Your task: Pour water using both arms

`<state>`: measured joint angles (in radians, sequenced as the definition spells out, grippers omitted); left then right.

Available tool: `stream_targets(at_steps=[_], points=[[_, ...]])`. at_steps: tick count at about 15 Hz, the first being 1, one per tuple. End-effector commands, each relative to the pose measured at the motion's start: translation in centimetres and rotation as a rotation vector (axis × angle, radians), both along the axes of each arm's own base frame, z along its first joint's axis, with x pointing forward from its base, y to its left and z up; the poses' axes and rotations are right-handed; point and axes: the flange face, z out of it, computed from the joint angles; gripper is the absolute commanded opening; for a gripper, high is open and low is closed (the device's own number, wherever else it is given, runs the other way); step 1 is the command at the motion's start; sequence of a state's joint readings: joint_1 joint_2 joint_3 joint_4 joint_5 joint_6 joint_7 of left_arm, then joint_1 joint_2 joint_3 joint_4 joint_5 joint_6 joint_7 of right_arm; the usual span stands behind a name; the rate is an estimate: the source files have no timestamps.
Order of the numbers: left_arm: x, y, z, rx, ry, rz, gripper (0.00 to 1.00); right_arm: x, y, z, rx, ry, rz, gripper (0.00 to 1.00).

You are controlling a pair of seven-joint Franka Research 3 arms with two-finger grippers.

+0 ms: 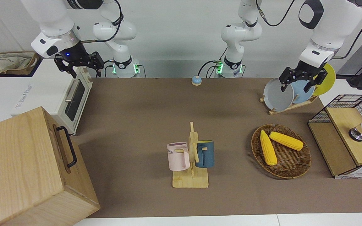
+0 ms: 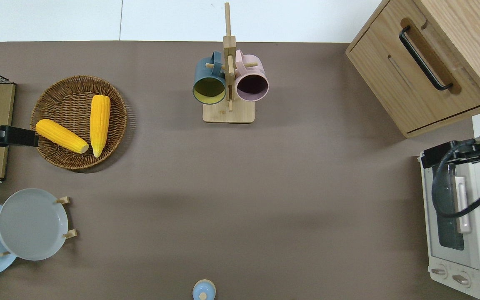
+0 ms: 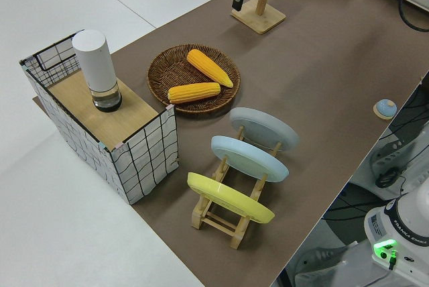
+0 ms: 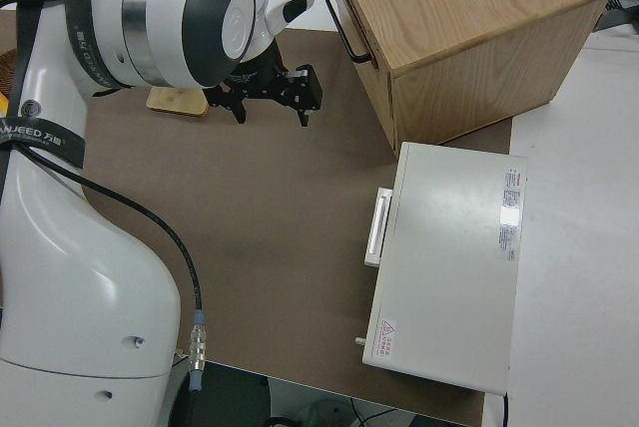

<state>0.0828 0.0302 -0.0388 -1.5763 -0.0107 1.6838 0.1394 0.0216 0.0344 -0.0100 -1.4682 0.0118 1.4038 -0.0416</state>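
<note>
No water shows in any view. Both arms are raised off the table. My left gripper (image 1: 296,87) (image 2: 11,136) is open and holds nothing; it hangs high over the table near the wicker basket (image 2: 56,87). My right gripper (image 1: 82,70) (image 4: 272,108) is also open and holds nothing, over the corner of the toaster oven (image 2: 469,250) farthest from the robots. A pink mug (image 1: 178,157) and a dark blue mug (image 1: 205,153) hang on a wooden rack (image 1: 191,181) mid-table. A white cylinder (image 3: 94,59) on a dark base stands on the shelf box.
Two corn cobs (image 2: 98,121) lie in the basket. A rack of plates (image 1: 278,94) stands near the left arm's base, with a small blue bell (image 1: 196,80) between the two bases. A large wooden box (image 1: 27,169) with a black handle sits beside the oven.
</note>
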Motion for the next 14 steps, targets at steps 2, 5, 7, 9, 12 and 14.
stream_targets(at_steps=[2, 5, 7, 9, 12, 14], points=[[0.0, 0.3, -0.2, 0.017, -0.003, 0.000, 1.00, -0.2, -0.1, 0.3, 0.007, -0.010, 0.013, 0.992], [0.0, 1.7, -0.3, 0.017, -0.003, 0.020, 1.00, -0.1, 0.1, 0.3, 0.014, -0.013, 0.013, 0.992], [0.4, 3.2, -1.2, 0.016, 0.012, 0.029, 1.00, -0.1, 1.4, -0.3, 0.027, 0.000, 0.037, 0.992], [0.5, 4.7, -1.3, 0.019, 0.011, 0.015, 1.00, 0.2, 3.1, -1.0, 0.026, 0.006, 0.063, 0.992], [0.8, 9.8, -1.8, 0.020, 0.009, -0.018, 1.00, 1.0, 6.3, -2.7, 0.021, 0.011, 0.057, 0.992], [0.9, 12.9, -1.9, 0.025, 0.004, -0.046, 1.00, 1.3, 9.0, -4.0, 0.040, 0.020, 0.064, 0.992]])
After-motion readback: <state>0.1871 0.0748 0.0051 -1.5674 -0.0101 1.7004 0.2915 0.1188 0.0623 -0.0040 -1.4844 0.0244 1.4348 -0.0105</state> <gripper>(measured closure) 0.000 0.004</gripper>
